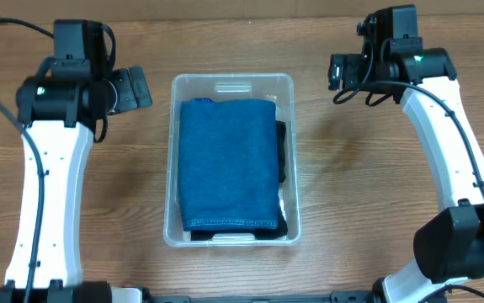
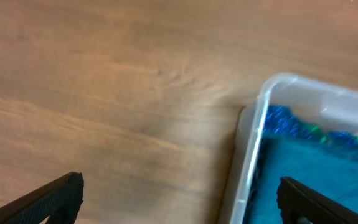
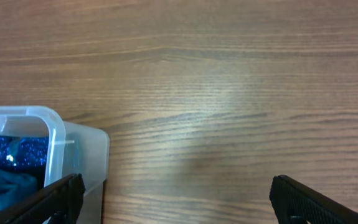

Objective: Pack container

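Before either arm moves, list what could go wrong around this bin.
1. The open left end effector is held high to the left of the container. Lowering it too close could catch the rim and drag the bin.
2. One finger of the open right end effector hangs by the container's corner, so a sideways swing might bump it.

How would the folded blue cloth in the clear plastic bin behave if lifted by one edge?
The folded blue cloth would probably sag and unfold, being soft layered fabric. Its matte surface is likely not slippery. It may drag the black cloth at its edge.
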Tool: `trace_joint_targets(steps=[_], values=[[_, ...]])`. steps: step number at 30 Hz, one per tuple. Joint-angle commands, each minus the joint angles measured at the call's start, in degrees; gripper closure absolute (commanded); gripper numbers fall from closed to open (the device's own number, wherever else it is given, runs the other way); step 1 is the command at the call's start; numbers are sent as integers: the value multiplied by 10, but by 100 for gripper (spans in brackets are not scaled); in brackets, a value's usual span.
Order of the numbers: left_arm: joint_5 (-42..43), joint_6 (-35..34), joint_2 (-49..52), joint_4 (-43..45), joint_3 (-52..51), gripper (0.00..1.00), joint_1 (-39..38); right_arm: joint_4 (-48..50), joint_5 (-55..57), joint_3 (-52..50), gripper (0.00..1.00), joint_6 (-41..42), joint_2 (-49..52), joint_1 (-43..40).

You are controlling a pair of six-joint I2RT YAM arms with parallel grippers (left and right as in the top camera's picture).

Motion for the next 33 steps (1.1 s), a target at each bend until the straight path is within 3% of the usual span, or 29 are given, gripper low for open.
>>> trace_joint_targets(steps=[1,6,9,11,15,19,25,33], values=[[21,17,16,-52,3,0,12,-21,5,15,0,24,-64,-3],[83,60,-64,-49,-22,0,13,-82,-8,13,0,59,-128,-26],[88,64,-183,-15,-115,0,13,-80,-5,-32,0,67,-202,-26],[89,64,-285,14,-203,0,13,-55,-5,-88,0,70,-264,-26],[89,24,-545,44,-367,0,13,33,1,-307,0,64,-499,-26],[75,2,-703,35,-414,0,13,42,21,-428,0,65,-676,-26],[75,0,-758,-73,-414,0,13,-85,19,-443,0,66,-726,-26],[75,-3,-758,-70,-415,0,13,-125,19,-443,0,66,-726,-26]])
